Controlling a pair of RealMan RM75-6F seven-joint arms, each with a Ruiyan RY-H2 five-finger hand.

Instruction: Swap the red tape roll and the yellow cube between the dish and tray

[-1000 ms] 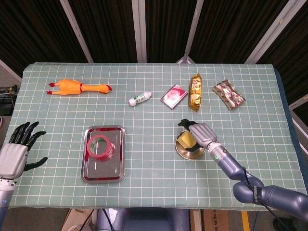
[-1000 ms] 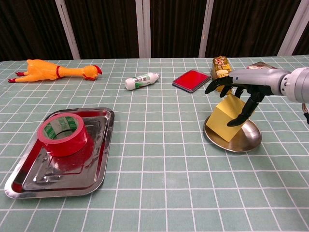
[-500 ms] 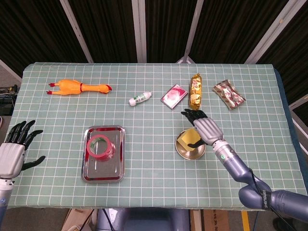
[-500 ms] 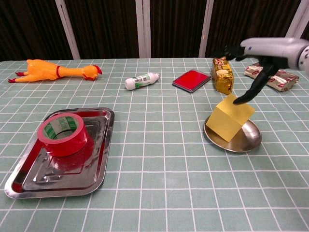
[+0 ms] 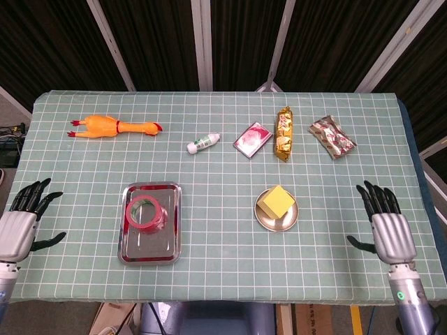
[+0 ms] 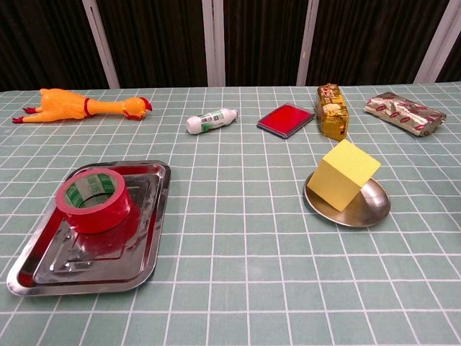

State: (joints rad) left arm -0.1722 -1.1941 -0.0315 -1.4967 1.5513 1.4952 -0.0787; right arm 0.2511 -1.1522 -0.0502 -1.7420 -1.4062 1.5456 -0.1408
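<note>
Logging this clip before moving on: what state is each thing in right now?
Red tape roll: lying flat in the tray.
Yellow cube: tilted, in the dish.
Left hand: open, holding nothing, at the table's edge.
Right hand: open, holding nothing, clear of the dish.
Rubber chicken: lying on its side.
White tube: lying down, cap on.

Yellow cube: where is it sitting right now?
The yellow cube sits in the round dish right of center in the head view, below the gold snack pack, with neither hand touching it.

Red tape roll (image 6: pixel 94 201) in tray (image 6: pixel 148 261), yellow cube (image 6: pixel 343 175) in dish (image 6: pixel 373 208)
</note>
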